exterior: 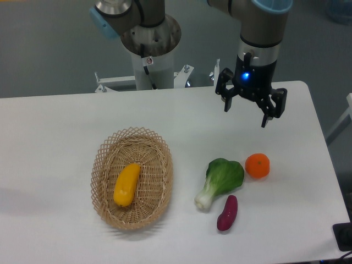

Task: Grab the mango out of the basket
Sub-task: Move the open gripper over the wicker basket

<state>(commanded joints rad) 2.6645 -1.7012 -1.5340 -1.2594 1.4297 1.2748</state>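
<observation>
While its fingers hang spread and empty, the claw (246, 113) hovers well up and right of the basket (102, 165). Inside the basket lies the mango (126, 184), likely smooth, firm and slippery, best pinched across its narrow middle, well left of the tangerine (257, 165).
</observation>
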